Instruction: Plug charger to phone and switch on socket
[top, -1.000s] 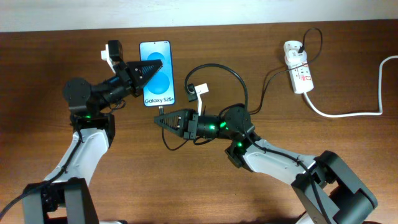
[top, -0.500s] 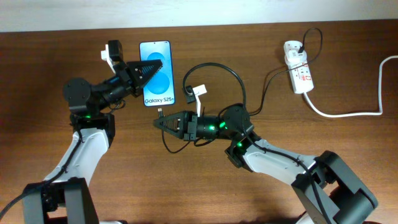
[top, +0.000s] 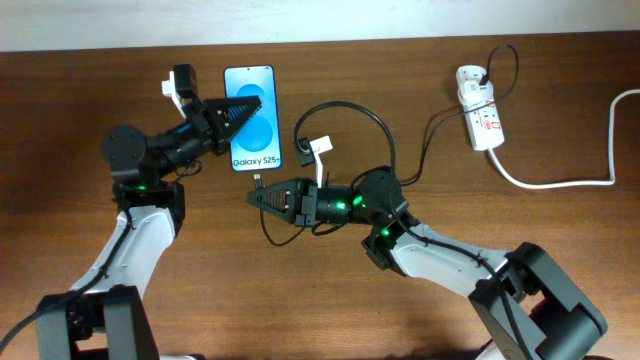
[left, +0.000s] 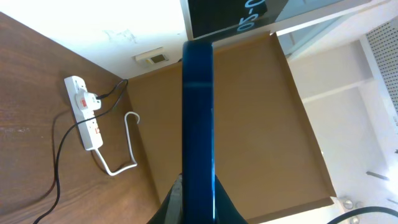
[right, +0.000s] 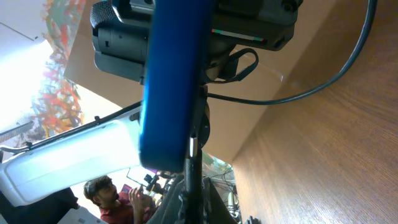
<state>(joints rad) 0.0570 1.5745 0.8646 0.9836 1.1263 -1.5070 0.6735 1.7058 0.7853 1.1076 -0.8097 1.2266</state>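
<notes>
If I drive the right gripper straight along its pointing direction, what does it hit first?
Only bare table first, then probably the left arm; the phone sits off that line. Heights are hard to judge.

Wooden table (top: 250, 300) seen from above. Near its far edge, left of centre, a phone (top: 251, 130) shows a blue screen, with the left gripper (top: 255, 105) closed on it. Just below the phone, the right gripper (top: 254, 195) pinches the charger (top: 258, 181) plug — its black cable loops right to the socket (top: 481, 120) near the far right corner.
</notes>
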